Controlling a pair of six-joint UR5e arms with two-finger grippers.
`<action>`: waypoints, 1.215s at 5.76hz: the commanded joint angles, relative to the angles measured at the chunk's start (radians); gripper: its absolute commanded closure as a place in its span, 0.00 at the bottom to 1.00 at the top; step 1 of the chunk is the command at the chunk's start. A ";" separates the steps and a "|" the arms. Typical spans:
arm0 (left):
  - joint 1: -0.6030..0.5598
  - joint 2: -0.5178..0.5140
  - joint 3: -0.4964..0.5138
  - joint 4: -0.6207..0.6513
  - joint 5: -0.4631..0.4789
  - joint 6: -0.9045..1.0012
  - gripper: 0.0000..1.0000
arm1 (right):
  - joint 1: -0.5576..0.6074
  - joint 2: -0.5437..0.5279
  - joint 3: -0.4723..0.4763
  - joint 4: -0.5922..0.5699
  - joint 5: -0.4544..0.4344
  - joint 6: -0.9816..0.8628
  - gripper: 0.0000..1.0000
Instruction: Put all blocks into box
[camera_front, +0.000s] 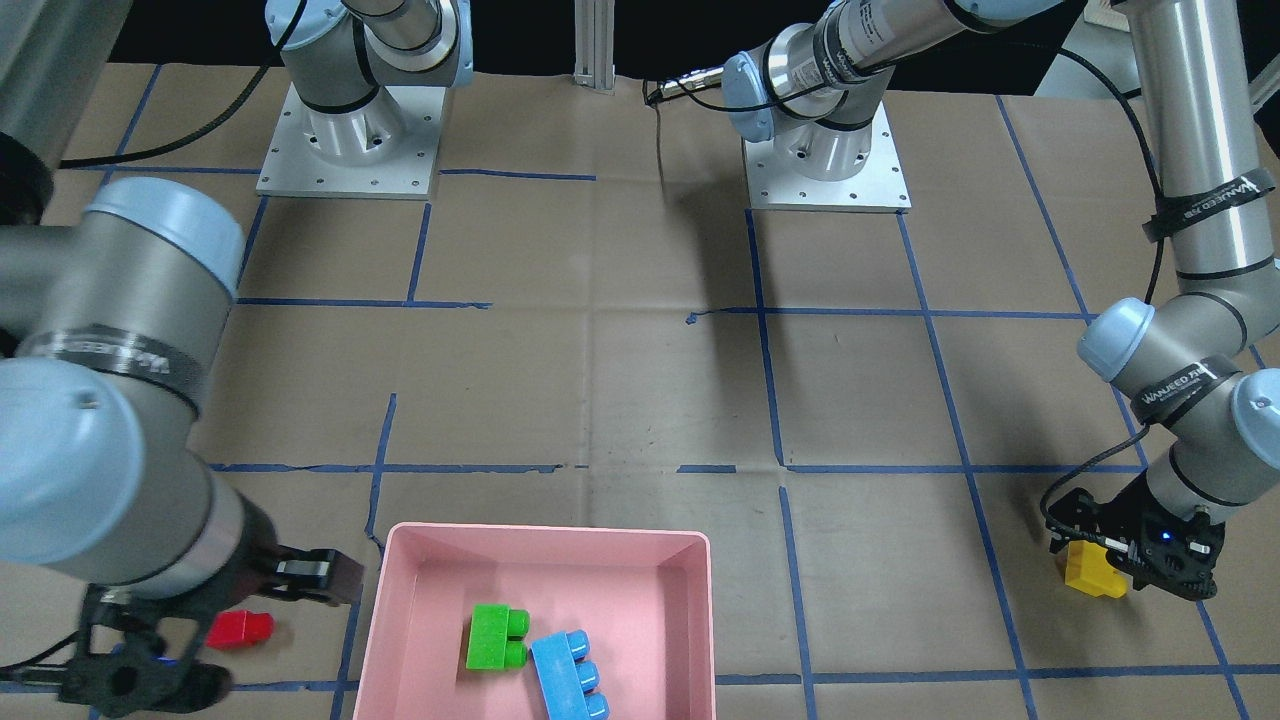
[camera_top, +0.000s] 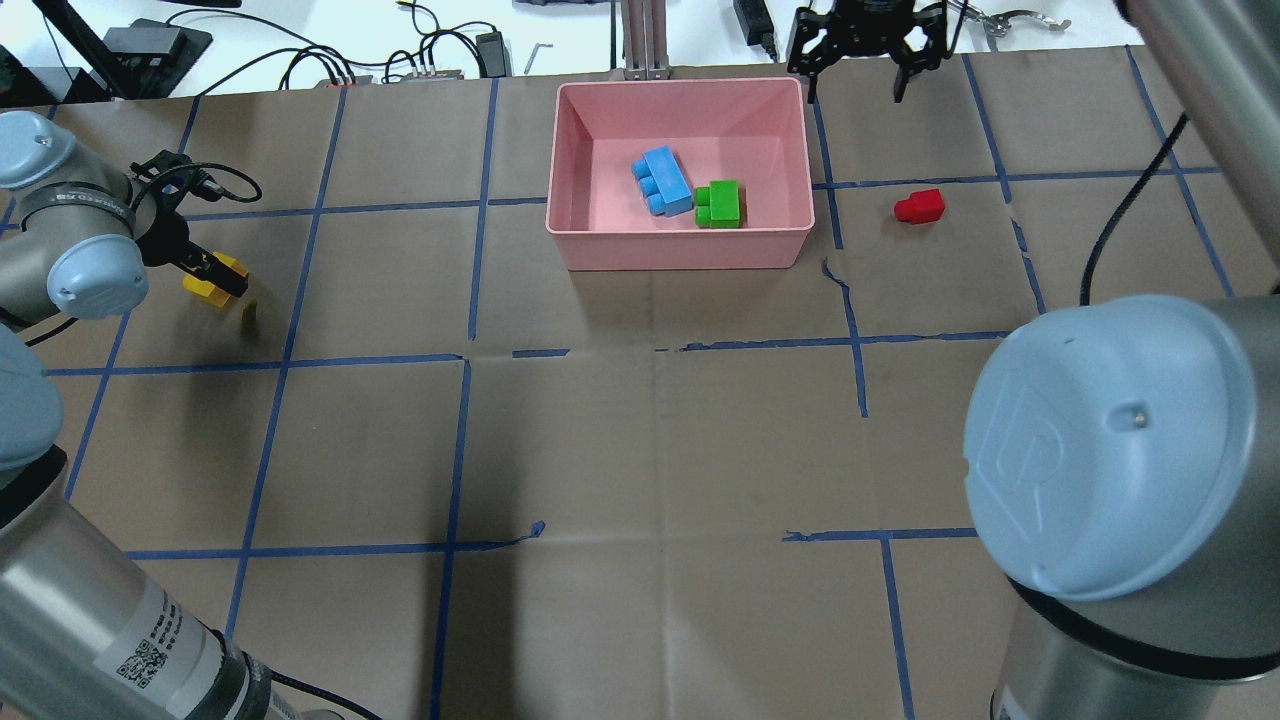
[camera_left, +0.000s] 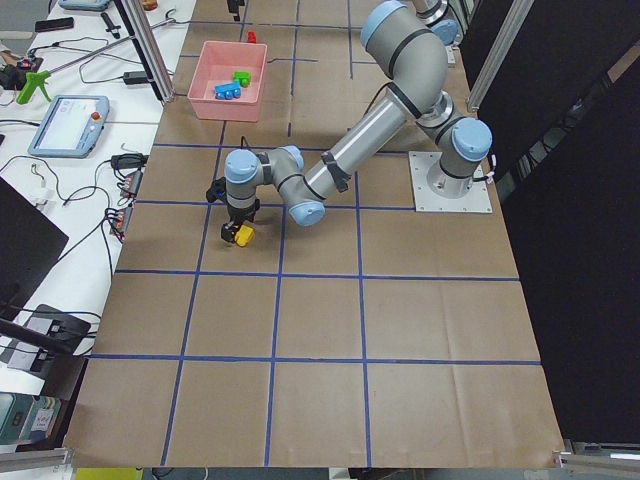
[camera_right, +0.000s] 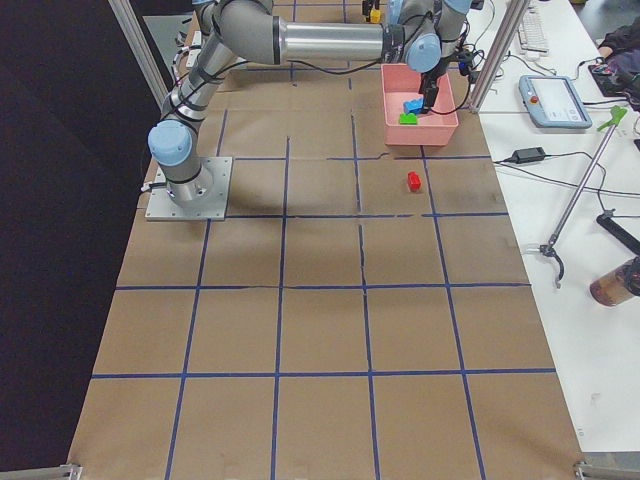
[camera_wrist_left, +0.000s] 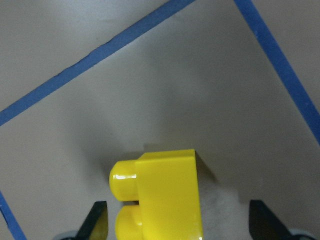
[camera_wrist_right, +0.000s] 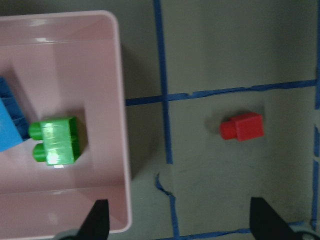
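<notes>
overhead – done: green (camera_top: 720, 203) and blue (camera_top: 662, 180) lie touching inside the box (camera_top: 680, 262), so I'd call it half done
overhead – left to do: red (camera_top: 920, 206) sits on the table (camera_top: 640, 450) near the box at its 3 o'clock; yellow (camera_top: 212, 285) is well apart, out at 9 o'clock
overhead – left gripper (camera_top: 215, 280): down at yellow, and I can't tell the jaws from here
overhead – right gripper (camera_top: 855, 70): spread wide, holding nothing, past the box's 1 o'clock corner
overhead – writing: the big joint cap (camera_top: 1110, 440) has an embossed logo that looks like "UR"; a QR sticker (camera_top: 140, 662) on the left arm has print too small to read
front – blocks: same layout, mirrored, with red beside the box and yellow under the left gripper
front – writing: the black strap (camera_front: 1185, 385) has white letters, something like "WAUEED", not sure
left side – yellow: under the near arm, with the box far off at 12 o'clock
right side – red: alone at the box's 6 o'clock
left wrist – pincer: wide, with yellow between the tips and a gap on both sides, so not gripped yet. My guess is that closing comes next
right wrist – pincer: tips far apart, empty, with green in the box and red at 3 o'clock
</notes>
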 joint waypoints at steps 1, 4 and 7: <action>0.001 -0.013 0.012 -0.001 0.001 0.001 0.02 | -0.094 0.001 0.015 -0.005 0.003 -0.081 0.01; 0.001 -0.015 -0.001 -0.002 0.008 0.001 0.04 | -0.152 0.007 0.212 -0.193 0.006 -0.258 0.01; 0.001 -0.013 0.008 -0.010 0.011 -0.014 0.62 | -0.153 0.023 0.302 -0.348 0.009 -0.287 0.01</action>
